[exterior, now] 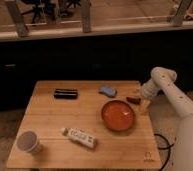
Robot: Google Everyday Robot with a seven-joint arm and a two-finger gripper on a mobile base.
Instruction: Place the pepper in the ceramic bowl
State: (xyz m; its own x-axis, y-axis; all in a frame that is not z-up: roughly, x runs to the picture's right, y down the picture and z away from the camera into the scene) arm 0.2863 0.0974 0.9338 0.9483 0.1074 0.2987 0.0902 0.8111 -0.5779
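The pepper (133, 100), a small dark red piece, lies on the wooden table just past the upper right rim of the ceramic bowl (118, 115). The bowl is round, orange-red and glossy, and stands at the table's right side. My gripper (143, 102) hangs from the white arm at the table's right edge, right beside the pepper and level with it. I cannot tell whether it touches or holds the pepper. The bowl looks empty.
On the wooden table (50, 120) are a blue oblong object (108, 91) behind the bowl, a black flat item (65, 93) at the back left, a white tube (80, 136) at the front middle and a grey-white cup (28, 142) at the front left corner.
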